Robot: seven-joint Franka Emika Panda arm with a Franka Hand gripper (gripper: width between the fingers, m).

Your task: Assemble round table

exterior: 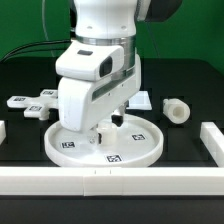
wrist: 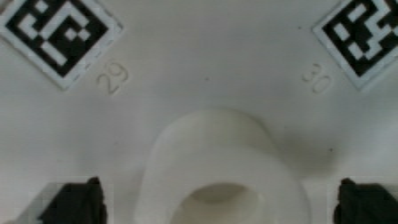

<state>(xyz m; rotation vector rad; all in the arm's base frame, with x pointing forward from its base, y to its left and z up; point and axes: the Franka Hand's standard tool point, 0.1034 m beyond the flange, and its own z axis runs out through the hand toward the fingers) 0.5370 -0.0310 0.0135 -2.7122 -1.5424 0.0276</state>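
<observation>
One gripper [exterior: 110, 125] low over the round disc [exterior: 70, 148].
Exterior view: disc on black table [exterior: 25, 140], its central hub showing between the fingers; leg [exterior: 177, 110] toward the exterior view's right, cross-shaped foot [exterior: 38, 103] toward its left. Wrist view: parted fingers [wrist: 71, 200] flank the central hub [wrist: 214, 160] without touching; white surface, two square tags [wrist: 63, 35].

Round disc [exterior: 90, 150] white w/ blk-&-wht square tags [exterior: 113, 157]; hub [wrist: 214, 160] white too. Leg [exterior: 177, 110] & cross foot [exterior: 35, 103] white, tabletop [exterior: 190, 85] blk, backdrop [exterior: 30, 25] green
</observation>
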